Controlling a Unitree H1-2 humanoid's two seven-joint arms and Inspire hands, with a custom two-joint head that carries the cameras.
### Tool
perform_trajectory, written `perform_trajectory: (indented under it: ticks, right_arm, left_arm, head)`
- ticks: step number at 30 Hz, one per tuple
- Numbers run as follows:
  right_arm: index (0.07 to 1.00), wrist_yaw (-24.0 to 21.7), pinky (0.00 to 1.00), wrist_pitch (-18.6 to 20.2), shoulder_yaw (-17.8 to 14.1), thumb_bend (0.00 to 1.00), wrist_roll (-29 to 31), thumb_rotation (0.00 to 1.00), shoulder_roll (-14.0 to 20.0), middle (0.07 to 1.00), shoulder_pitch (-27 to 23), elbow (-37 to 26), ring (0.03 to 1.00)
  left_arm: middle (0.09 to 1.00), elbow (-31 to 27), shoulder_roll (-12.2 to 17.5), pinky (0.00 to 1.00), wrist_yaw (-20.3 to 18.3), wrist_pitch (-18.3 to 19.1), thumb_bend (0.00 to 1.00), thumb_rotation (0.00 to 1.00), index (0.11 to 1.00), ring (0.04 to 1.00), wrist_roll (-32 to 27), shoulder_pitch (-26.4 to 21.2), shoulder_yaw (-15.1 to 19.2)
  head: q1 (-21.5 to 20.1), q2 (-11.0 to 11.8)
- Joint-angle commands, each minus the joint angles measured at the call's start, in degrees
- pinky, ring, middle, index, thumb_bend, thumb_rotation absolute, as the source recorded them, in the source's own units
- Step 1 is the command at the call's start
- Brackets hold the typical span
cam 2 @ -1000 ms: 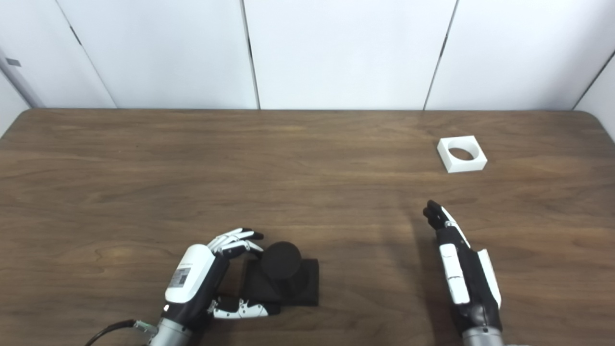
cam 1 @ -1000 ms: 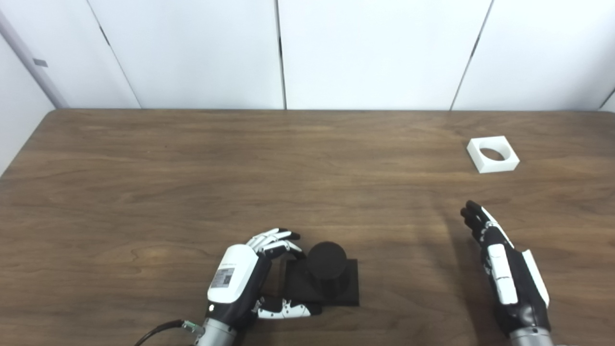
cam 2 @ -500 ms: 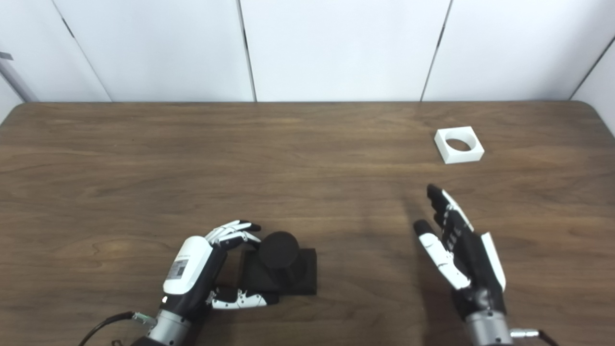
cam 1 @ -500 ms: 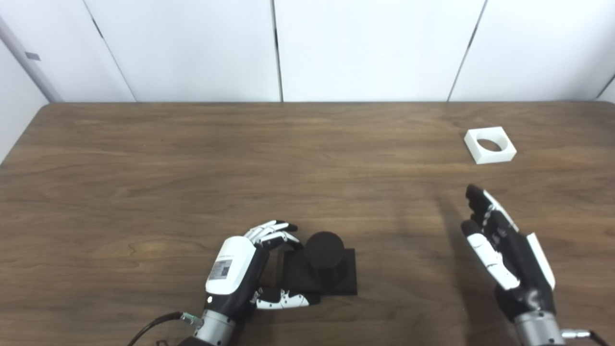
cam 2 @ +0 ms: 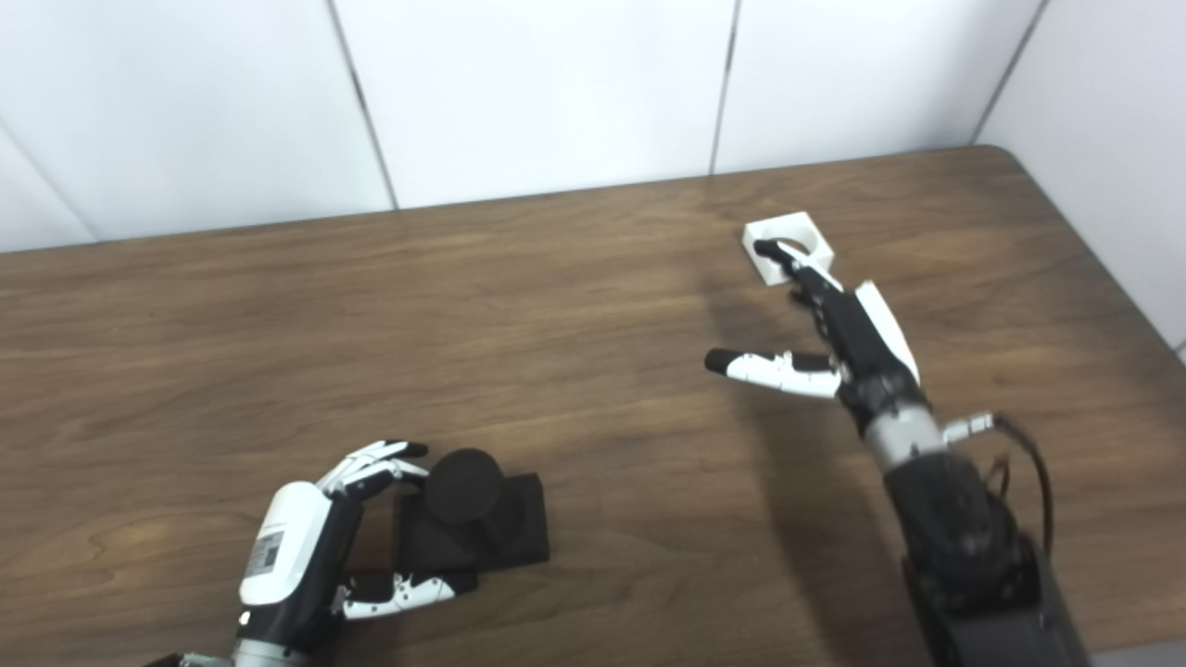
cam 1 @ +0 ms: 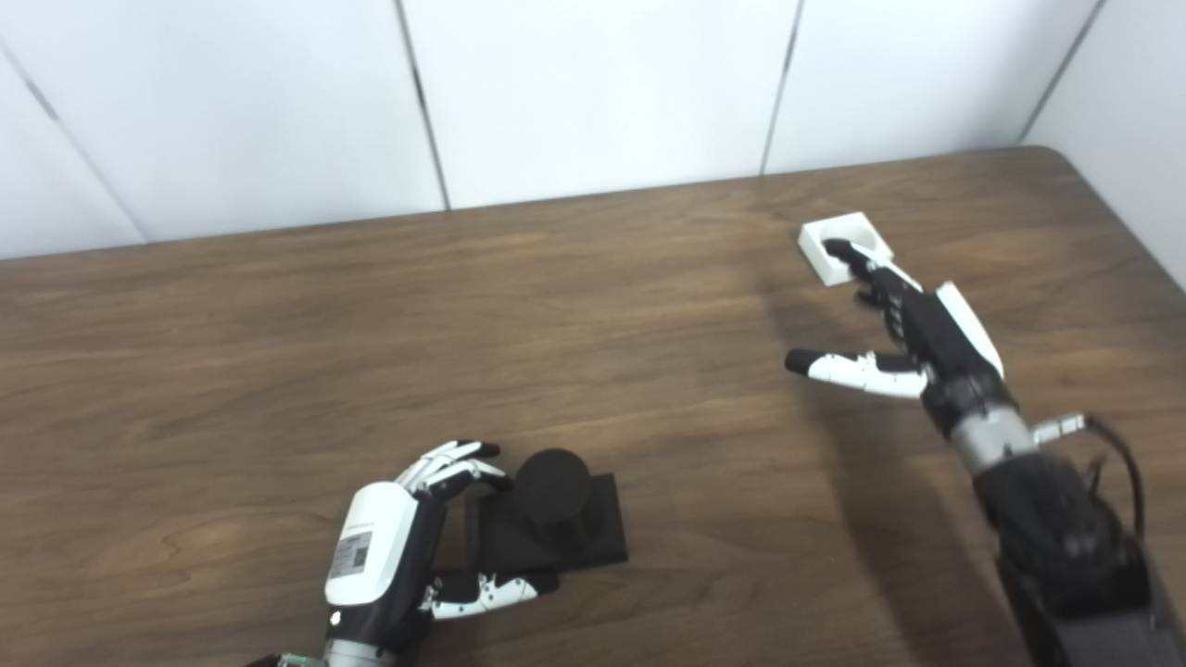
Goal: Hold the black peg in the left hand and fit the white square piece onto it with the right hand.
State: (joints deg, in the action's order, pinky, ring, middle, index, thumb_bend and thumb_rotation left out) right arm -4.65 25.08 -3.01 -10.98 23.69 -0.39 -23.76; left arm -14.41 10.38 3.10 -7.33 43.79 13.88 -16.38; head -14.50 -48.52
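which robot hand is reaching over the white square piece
The right robot hand: its fingertips lie over the white square piece, fingers spread. The left robot hand sits beside the black peg.

Right hand spread, left hand partly closed, neither holding anything.
The left hand (cam 1: 384,556) sits low at 7 o'clock, palm facing 3 o'clock, fingers (cam 1: 454,460) curled above and thumb stretched out below. The right arm reaches toward 11 o'clock; the right hand (cam 1: 913,320) is flat, fingers extended, thumb splayed toward 9 o'clock.
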Motion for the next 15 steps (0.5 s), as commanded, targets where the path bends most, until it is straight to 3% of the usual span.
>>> perform_trajectory:
  ticks: [1, 5, 8, 15]
  right_arm:
    - [0.869, -1.5, 1.00, 0.6, 0.2, 0.86, -3.1, 0.27, 4.1, 0.970, -4.6, 0.2, 0.999]
    - [0.857, -5.1, 1.00, 1.6, 2.5, 0.93, -8.9, 0.31, 9.8, 0.977, -10.9, 5.4, 1.000]
    - [0.834, -8.0, 0.99, 1.8, 2.3, 0.98, -10.7, 0.28, 11.0, 0.988, -15.0, 9.7, 1.000]
    - [0.832, -11.9, 0.94, 1.8, 4.0, 0.97, -14.1, 0.27, 13.6, 1.000, -21.6, 18.2, 1.000]
  left_arm:
    - [0.786, -0.7, 1.0, 0.74, -1.5, 0.7, 0.52, 0.04, 0.487, 0.836, -0.5, 1.1, 0.3]
    - [0.783, -1.3, 1.2, 0.73, -2.0, 1.0, 0.52, 0.04, 0.487, 0.837, -0.6, 1.1, 0.5]
    - [0.783, -1.5, 1.3, 0.74, -2.4, 1.0, 0.52, 0.04, 0.487, 0.837, -0.6, 1.1, 0.8]
    - [0.783, -2.1, 1.3, 0.73, -2.9, 0.9, 0.52, 0.04, 0.487, 0.836, -0.4, 1.3, 1.2]
  head:
    - [-1.0, -0.3]
    - [-2.8, -0.6]
    - [-3.8, -0.5]
    - [-5.4, -0.6]
